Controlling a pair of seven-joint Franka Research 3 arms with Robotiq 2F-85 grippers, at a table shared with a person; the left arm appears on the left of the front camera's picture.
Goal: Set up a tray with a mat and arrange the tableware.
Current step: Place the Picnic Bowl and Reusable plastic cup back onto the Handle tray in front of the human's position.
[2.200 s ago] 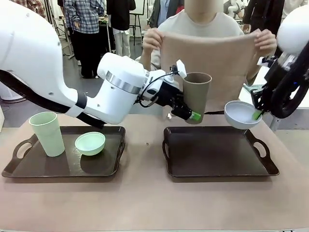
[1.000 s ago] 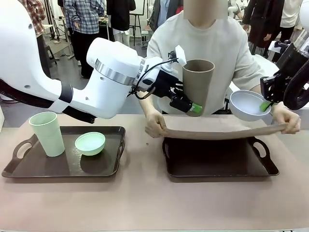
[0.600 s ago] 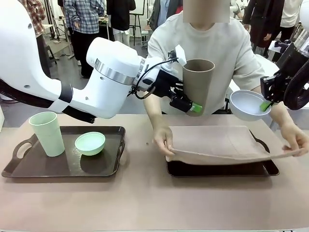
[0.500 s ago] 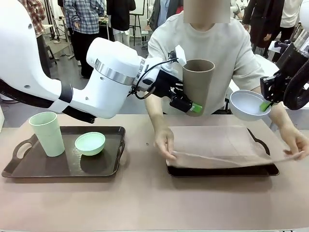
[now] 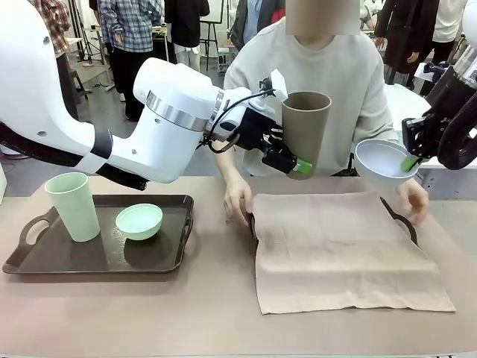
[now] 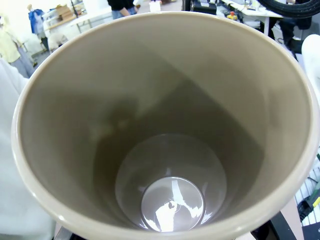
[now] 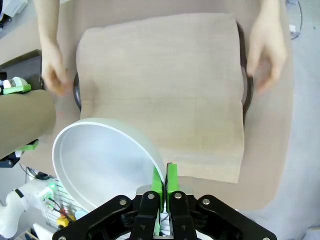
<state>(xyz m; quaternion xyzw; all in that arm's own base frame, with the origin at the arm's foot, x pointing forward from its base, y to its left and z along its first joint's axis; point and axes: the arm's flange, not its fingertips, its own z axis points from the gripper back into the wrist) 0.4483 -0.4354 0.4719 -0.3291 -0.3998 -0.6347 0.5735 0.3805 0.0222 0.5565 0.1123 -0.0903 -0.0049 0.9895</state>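
Observation:
My left gripper is shut on the wall of the tan-brown tumbler, holding it upright in the air above the table's far middle. Its hollow inside faces the left wrist camera. My right gripper is shut on the rim of the pale blue-white bowl, which hangs above the right tray's far corner. In the right wrist view the green fingertips pinch that bowl. A beige mat lies flat over the right tray, overhanging its near edge. The person's hands rest at its far corners.
The left tray holds a mint green tumbler and a mint green bowl. The person sits at the far side, the other hand just under the held bowl. Bare tabletop runs along the near edge.
The person has lowered the mat and spread it flat over the right tray, then drawn the hands back to its far corners. Both arms have risen slightly with their loads.

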